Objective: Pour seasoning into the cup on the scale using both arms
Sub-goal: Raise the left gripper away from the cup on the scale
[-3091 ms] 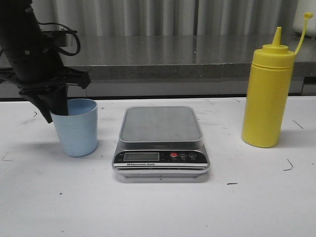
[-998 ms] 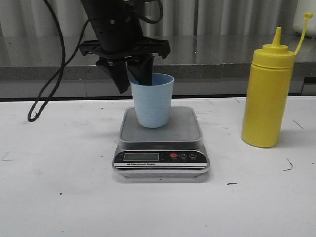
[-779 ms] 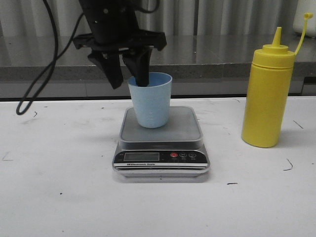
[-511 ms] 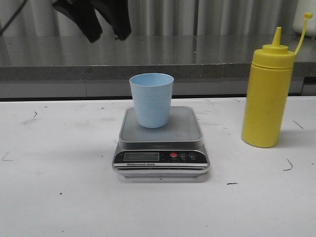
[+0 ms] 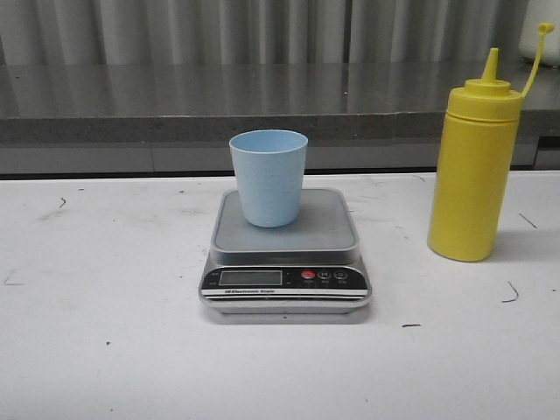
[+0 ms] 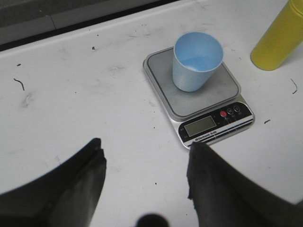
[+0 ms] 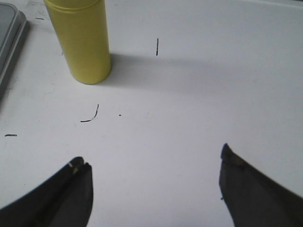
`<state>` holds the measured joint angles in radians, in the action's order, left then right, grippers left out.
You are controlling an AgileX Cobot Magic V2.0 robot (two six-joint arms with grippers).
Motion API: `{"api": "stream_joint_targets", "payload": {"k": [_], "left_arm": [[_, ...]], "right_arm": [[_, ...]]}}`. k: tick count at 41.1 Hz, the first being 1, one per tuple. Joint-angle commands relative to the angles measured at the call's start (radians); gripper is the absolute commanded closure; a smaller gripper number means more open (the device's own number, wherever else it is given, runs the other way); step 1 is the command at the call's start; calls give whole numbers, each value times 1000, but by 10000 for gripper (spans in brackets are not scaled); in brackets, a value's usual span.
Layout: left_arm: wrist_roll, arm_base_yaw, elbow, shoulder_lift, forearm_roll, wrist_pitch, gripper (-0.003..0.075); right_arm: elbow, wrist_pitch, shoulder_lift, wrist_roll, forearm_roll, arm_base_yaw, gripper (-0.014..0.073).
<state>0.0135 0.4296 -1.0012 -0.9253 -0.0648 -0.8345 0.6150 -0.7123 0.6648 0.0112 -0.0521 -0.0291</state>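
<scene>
The pale blue cup (image 5: 269,178) stands upright on the silver scale (image 5: 285,254) at the table's middle; it shows empty in the left wrist view (image 6: 196,62), on the scale (image 6: 208,99). The yellow seasoning bottle (image 5: 473,166) stands upright to the right of the scale, cap strap hanging open. Neither arm shows in the front view. My left gripper (image 6: 146,150) is open and empty, high above the table on the near left of the scale. My right gripper (image 7: 151,158) is open and empty above bare table, apart from the bottle (image 7: 84,40).
A grey stone ledge (image 5: 280,105) runs along the back of the white table (image 5: 105,350). Small pen marks dot the tabletop. The scale's edge (image 7: 9,42) shows beside the bottle in the right wrist view.
My left gripper carried the cup from the left onto the scale, let go of it, and rose up and left out of the front view. The bottle has not moved.
</scene>
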Motion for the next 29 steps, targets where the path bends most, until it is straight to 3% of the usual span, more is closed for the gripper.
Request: {"api": "stream_joint_targets", "payload": {"k": [1,16,29], "left_arm": [[2,-6,50,132,-3,69,332],[-28,-6,245,488,-6,47,332],[-28,-6,257,521,-6,45,332]], "right_arm": [[31,58,6,-11,-13,4,21],[31,58,6,-11,-13,4,21],[31,58,6,-11,-12,4,21]]}}
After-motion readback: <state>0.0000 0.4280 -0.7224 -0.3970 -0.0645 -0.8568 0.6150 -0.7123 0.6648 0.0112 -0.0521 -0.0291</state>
